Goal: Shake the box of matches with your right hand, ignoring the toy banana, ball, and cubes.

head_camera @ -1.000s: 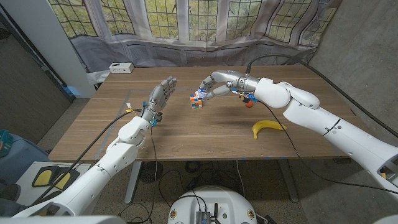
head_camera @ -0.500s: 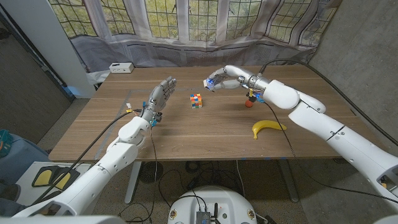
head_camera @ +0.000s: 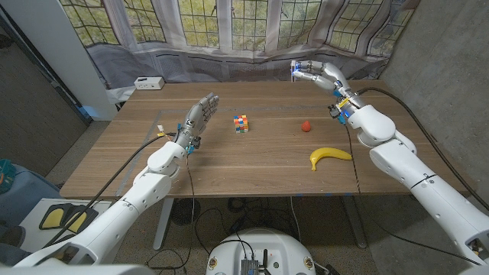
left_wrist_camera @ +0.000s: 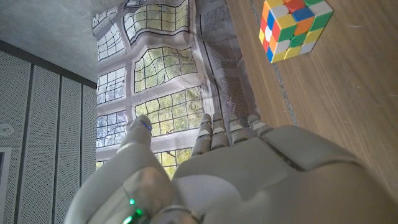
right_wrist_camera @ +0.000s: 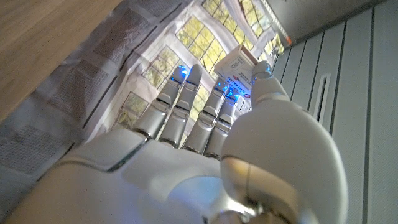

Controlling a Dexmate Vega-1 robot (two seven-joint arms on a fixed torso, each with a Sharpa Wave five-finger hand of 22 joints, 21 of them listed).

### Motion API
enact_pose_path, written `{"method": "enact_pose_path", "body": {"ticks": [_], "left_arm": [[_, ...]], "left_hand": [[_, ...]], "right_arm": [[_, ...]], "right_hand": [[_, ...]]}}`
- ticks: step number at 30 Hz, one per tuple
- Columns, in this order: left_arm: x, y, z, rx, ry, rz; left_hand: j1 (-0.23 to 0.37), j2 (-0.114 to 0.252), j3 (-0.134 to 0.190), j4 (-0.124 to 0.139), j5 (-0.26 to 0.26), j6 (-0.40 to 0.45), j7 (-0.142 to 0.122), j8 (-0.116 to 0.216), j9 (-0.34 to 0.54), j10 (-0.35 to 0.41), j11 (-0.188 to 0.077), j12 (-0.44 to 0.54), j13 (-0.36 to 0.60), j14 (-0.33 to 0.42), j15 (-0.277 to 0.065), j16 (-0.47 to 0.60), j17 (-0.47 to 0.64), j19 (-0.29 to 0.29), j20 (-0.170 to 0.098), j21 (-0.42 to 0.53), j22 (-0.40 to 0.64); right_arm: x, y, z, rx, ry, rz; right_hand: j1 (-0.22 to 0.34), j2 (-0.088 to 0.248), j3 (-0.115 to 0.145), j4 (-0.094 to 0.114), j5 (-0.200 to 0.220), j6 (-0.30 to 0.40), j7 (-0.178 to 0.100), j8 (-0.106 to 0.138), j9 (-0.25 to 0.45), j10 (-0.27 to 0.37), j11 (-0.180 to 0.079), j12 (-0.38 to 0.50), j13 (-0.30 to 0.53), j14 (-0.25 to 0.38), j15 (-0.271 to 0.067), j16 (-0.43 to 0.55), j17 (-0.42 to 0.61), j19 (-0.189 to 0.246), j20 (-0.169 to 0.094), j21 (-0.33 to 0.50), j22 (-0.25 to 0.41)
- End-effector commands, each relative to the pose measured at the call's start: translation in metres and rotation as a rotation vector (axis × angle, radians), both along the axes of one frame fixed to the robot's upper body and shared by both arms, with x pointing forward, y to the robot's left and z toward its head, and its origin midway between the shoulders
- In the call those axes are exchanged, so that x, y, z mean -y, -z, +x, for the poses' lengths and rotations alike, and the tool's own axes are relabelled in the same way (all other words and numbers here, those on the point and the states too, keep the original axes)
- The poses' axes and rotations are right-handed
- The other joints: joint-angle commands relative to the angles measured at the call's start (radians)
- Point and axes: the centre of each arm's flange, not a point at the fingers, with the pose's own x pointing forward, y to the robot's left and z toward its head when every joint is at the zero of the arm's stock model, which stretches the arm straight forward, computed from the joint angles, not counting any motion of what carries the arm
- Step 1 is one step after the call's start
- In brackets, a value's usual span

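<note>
The right hand (head_camera: 313, 70) has lifted, pinching the matchbox (right_wrist_camera: 238, 65).

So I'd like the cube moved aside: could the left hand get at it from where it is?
Probably yes. The left hand is open and stands just beside the cube, with only bare table between them.
</note>
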Motion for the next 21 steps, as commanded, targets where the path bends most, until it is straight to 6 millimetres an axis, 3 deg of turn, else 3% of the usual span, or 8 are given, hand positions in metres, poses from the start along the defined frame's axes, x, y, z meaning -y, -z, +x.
{"method": "enact_pose_path", "body": {"ticks": [1,5,11,15,21], "left_arm": [[0.005,-0.003,0.003,0.001,0.015,0.011],[0.006,-0.003,0.003,0.000,0.018,0.013],[0.007,-0.004,0.002,0.003,0.016,0.018],[0.007,-0.005,0.001,0.002,0.014,0.020],[0.007,-0.003,0.000,-0.003,0.011,0.018]], "left_hand": [[0.007,-0.009,0.007,0.000,-0.002,0.005,-0.001,0.000,0.004,0.002,-0.006,-0.003,0.004,-0.002,0.001,0.005,0.003,0.001,0.012,0.002,0.003],[0.007,-0.009,0.007,0.000,-0.002,0.005,-0.002,0.000,0.004,0.002,-0.006,-0.003,0.004,-0.002,0.001,0.005,0.003,0.000,0.013,0.002,0.003],[0.006,-0.009,0.008,0.000,-0.002,0.005,-0.002,0.000,0.004,0.002,-0.006,-0.003,0.004,-0.002,0.001,0.005,0.003,0.000,0.012,0.003,0.003],[0.006,-0.009,0.009,0.000,-0.002,0.005,-0.001,0.000,0.004,0.002,-0.005,-0.003,0.004,-0.003,0.001,0.005,0.003,0.000,0.013,0.003,0.003],[0.005,-0.010,0.010,0.000,-0.002,0.005,-0.002,0.000,0.004,0.002,-0.006,-0.003,0.004,-0.003,0.001,0.005,0.003,0.000,0.013,0.003,0.003]], "right_arm": [[0.106,0.051,0.008,-0.338,0.003,0.707],[0.113,0.074,0.010,-0.510,-0.014,0.887],[0.111,0.097,0.027,-0.548,-0.216,0.989],[0.107,0.095,0.031,-0.494,-0.241,0.916],[0.096,0.075,0.030,-0.367,-0.241,0.742]], "right_hand": [[0.017,0.032,0.007,0.003,0.007,0.107,-0.042,0.002,0.004,0.011,-0.006,0.003,0.003,0.013,-0.063,-0.002,0.002,0.011,0.001,0.008,0.003],[0.017,0.031,0.009,0.002,0.008,0.100,-0.036,-0.003,0.004,0.015,0.006,0.004,0.003,0.038,-0.055,0.001,-0.003,0.028,0.005,0.014,0.002],[0.015,0.037,0.013,0.005,0.009,0.092,-0.034,-0.009,0.004,0.015,0.004,0.003,0.003,0.052,-0.058,-0.001,-0.006,0.043,-0.007,0.020,0.003],[0.013,0.040,0.013,0.007,0.009,0.089,-0.040,-0.012,0.004,0.012,0.000,0.002,0.003,0.047,-0.068,-0.004,-0.005,0.041,-0.015,0.020,0.003],[0.012,0.041,0.014,0.008,0.010,0.090,-0.042,-0.013,0.004,0.008,-0.002,0.000,0.003,0.037,-0.072,-0.009,-0.003,0.037,-0.020,0.018,0.003]]}}
